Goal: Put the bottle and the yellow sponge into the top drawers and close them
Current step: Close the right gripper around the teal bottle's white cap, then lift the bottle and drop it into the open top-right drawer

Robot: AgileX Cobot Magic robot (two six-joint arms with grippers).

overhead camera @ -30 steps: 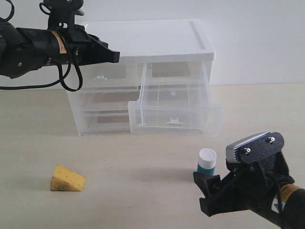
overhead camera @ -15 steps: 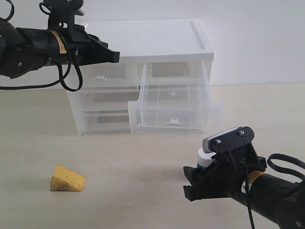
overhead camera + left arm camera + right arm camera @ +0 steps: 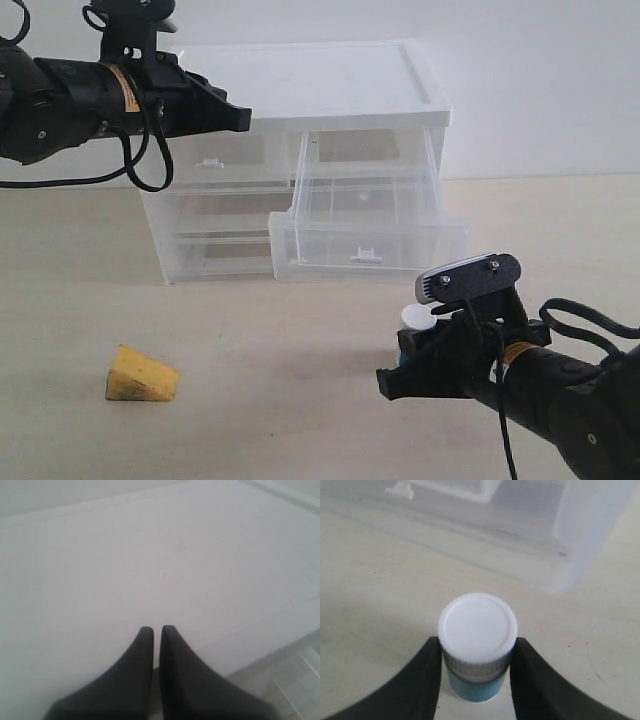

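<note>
Over on the left, the left gripper point(image 3: 240, 118) hangs in the air just above the flat white top of the translucent plastic drawer cabinet point(image 3: 330, 85). Its two black fingers are pressed together with nothing between them, as the left wrist view point(image 3: 153, 629) confirms. Below and nearer to me, the wedge-shaped yellow sponge point(image 3: 142, 375) lies alone on the pale tabletop point(image 3: 290, 410), well apart from both arms and from the cabinet.

Of the two small clear top drawers, the left top drawer point(image 3: 212, 160) sits pushed in, while the right top drawer point(image 3: 368, 238) is pulled far out.

Further right, in front of that open drawer, the small squat teal bottle with a wide white screw cap point(image 3: 418, 318) stands upright on the tabletop. The right gripper point(image 3: 403, 368) is down at table level, clasping it: in the right wrist view its black fingers point(image 3: 427, 670) touch the bottle point(image 3: 477, 627) on both sides, just under the cap.
</note>
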